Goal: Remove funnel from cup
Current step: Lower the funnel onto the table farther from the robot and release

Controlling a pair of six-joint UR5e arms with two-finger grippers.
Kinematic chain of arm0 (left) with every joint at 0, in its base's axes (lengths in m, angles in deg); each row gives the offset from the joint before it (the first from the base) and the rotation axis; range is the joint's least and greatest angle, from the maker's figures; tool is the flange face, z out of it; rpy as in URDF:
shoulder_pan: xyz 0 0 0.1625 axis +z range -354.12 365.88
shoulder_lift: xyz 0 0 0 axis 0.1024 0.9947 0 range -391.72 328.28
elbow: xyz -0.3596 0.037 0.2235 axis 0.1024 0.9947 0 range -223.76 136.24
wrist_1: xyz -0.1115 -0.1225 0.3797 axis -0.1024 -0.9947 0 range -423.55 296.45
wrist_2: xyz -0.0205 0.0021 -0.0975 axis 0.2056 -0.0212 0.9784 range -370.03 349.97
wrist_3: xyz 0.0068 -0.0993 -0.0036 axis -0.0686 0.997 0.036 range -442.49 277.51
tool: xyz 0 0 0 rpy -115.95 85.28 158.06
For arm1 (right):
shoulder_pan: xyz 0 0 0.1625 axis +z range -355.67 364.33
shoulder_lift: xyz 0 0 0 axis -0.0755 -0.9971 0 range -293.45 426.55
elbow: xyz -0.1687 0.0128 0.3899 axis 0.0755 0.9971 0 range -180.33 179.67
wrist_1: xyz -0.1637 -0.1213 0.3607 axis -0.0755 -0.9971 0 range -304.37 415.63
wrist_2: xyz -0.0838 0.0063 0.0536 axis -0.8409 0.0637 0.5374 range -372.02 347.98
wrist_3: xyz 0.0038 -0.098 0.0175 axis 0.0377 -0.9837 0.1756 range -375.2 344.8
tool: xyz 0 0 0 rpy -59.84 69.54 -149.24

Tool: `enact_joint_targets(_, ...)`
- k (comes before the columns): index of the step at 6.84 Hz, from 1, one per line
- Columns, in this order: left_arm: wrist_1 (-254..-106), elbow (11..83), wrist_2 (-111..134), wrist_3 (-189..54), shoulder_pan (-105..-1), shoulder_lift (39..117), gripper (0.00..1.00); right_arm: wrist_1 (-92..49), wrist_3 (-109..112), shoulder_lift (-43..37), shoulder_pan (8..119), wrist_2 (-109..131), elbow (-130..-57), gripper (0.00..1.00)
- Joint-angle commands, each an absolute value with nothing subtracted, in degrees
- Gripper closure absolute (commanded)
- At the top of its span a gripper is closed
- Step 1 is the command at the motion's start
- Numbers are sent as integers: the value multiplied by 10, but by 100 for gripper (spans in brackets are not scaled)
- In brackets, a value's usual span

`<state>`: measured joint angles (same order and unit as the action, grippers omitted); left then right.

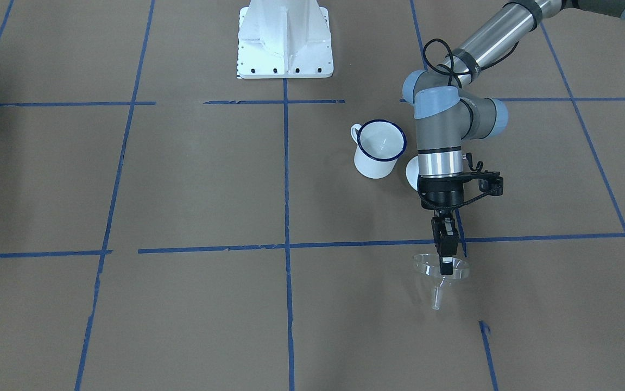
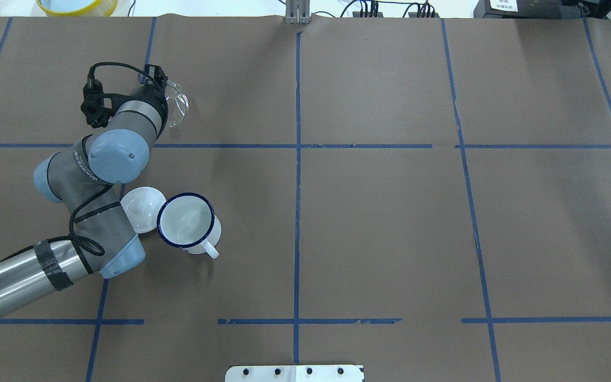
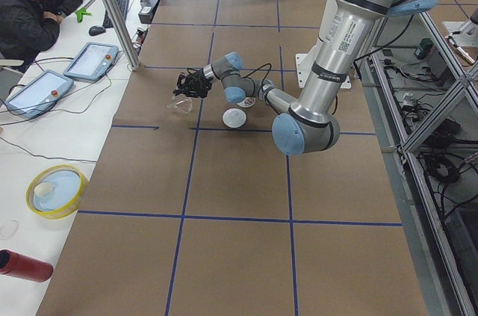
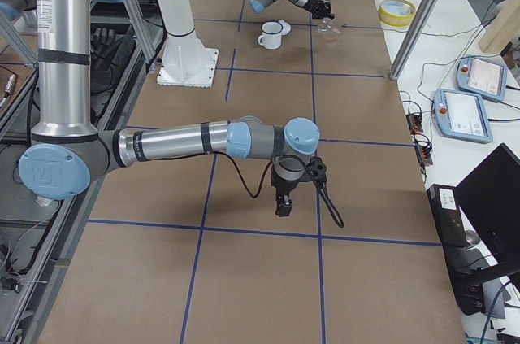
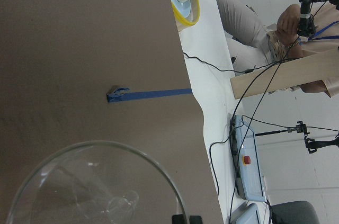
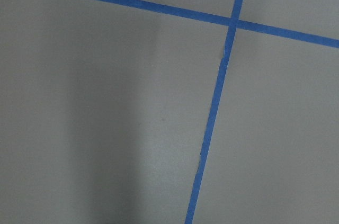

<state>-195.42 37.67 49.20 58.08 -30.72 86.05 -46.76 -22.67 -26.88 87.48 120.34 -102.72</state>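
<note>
Fingers [image 1: 446, 256] tight on funnel [image 1: 424, 265] rim

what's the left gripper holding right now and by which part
The left gripper holds the small clear funnel by the rim of its wide mouth.

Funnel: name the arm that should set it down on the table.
Left. The left gripper grips the funnel by its rim, away from the cup and over the table. The right gripper hangs far off, near the table's other end.
</note>
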Motion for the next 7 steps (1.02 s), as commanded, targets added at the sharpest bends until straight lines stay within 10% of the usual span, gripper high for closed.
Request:
enact_joint_targets(1,-1955,369,496,523,-308,861,0,-468,-227,-269,875,1203,-1026,0)
enact_joint_targets(7,-1789,571,774,234,-335,800,0,-468,-227,-269,875,1203,-1027,0)
